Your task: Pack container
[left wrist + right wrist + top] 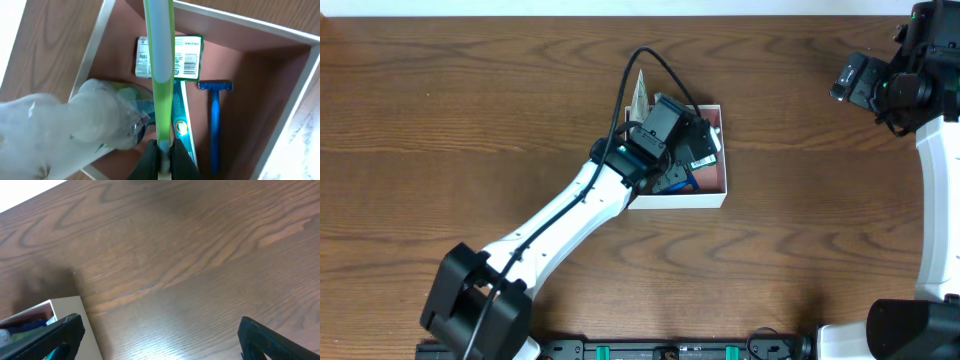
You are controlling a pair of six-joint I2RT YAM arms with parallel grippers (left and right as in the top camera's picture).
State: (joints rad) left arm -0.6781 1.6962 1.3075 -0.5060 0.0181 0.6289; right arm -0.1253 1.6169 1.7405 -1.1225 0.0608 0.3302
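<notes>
The container (717, 199) is a square white box with a pinkish-brown inside, at the table's middle; its wall also shows in the left wrist view (292, 107) and the right wrist view (35, 311). My left gripper (163, 152) is over the box, shut on a green and white toothbrush (159, 60) that points up the frame. Below it in the box lie a blue razor (215, 125), a teal toothpaste tube (180, 120), a small green and white packet (187, 56) and a clear plastic bottle (95, 125). My right gripper (157, 335) is open and empty, high at the far right.
The left arm (570, 215) reaches diagonally from the front left across the brown wooden table (440, 120) to the box. The right arm (940, 180) stands along the right edge. A pale pointed item (639, 92) sticks up at the box's back left corner.
</notes>
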